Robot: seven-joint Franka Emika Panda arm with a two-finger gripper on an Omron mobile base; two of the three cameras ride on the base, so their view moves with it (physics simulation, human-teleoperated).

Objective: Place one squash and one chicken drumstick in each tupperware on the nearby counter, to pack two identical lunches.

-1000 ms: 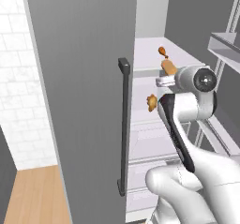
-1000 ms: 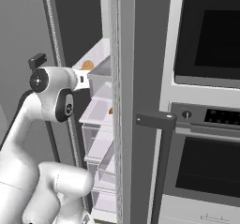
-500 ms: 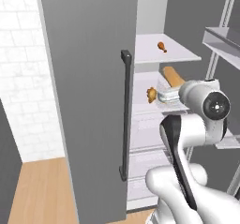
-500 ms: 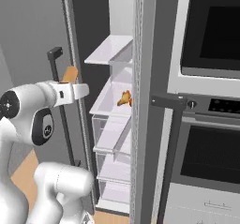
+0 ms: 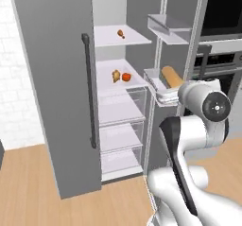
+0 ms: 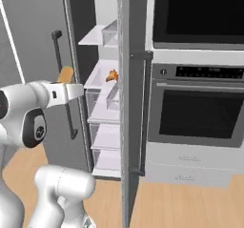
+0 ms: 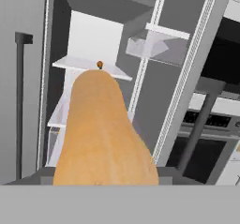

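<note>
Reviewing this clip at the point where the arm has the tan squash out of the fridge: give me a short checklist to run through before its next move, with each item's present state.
1. Tan squash in the gripper: ok; in the hand view it stands right up from the hand.
2. Squash clear of the fridge shelves: ok; in the left base view it sits outside, by the door bin.
3. Remaining items located: ok; the round orange-red squash and one drumstick lie on the middle shelf, another drumstick on the upper shelf.
4. Fridge doors open for the return trip: ok.
5. Tupperware position: cannot tell.
6. Finger contact on the squash: cannot tell; the squash hides the tips.
</note>
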